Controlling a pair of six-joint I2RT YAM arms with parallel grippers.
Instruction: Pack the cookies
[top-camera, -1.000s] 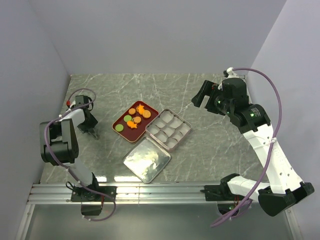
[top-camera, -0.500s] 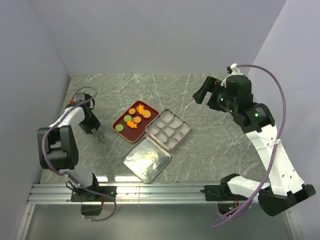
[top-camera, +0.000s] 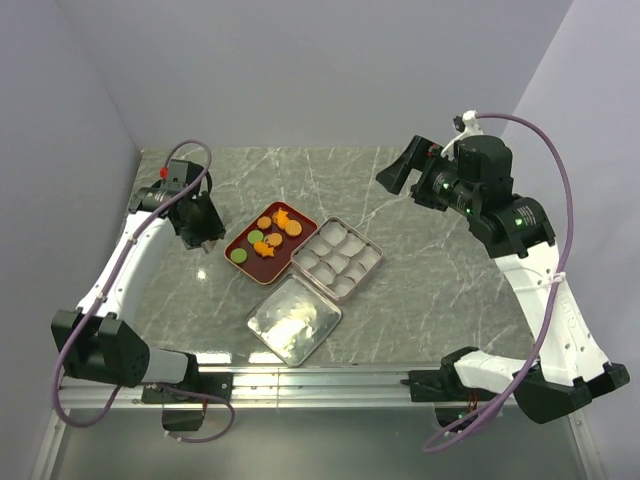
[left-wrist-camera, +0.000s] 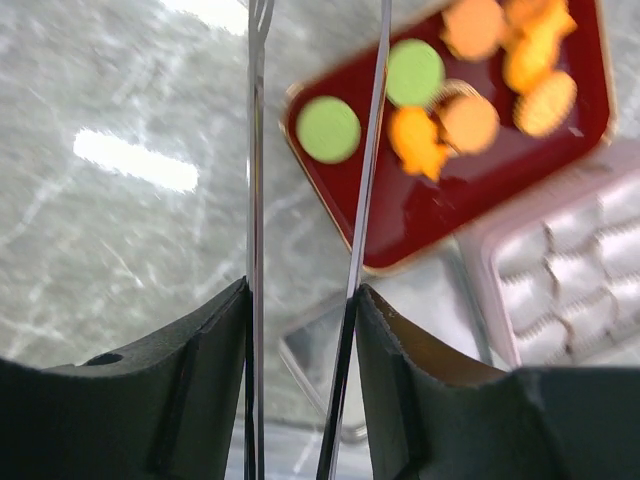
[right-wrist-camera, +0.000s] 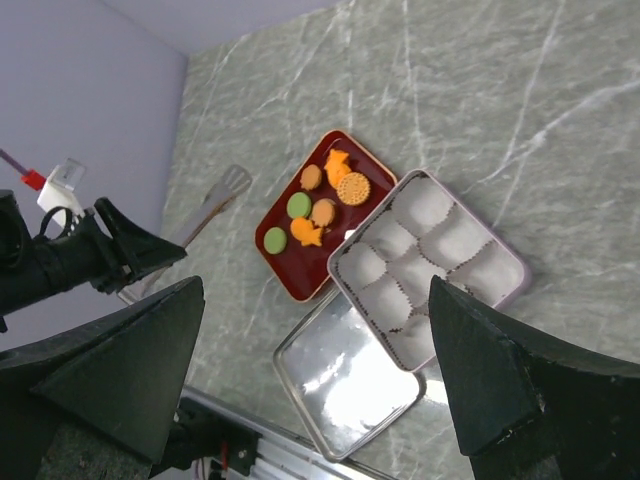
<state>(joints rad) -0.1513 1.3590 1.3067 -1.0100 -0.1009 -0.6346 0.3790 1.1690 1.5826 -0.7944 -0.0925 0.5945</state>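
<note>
Left tool (left-wrist-camera: 300, 300) pinched tongs (right-wrist-camera: 228, 185) (blades apparently empty); right tool (right-wrist-camera: 318, 285) gaped. Nothing was packed: all cookies (right-wrist-camera: 322, 212) lay on the red tray (right-wrist-camera: 290, 275), the tin (top-camera: 337, 260) empty.

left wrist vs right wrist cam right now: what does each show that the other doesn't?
Only left wrist: a close-up of the tongs, their two blades running out from between the left gripper fingers toward the red tray.
Only right wrist: the whole tin with every compartment empty, the full lid beside it, the left arm seen from outside, and the wall.
Both: the red tray with the cookies on it, none packed yet, plus part of the tin.
</note>
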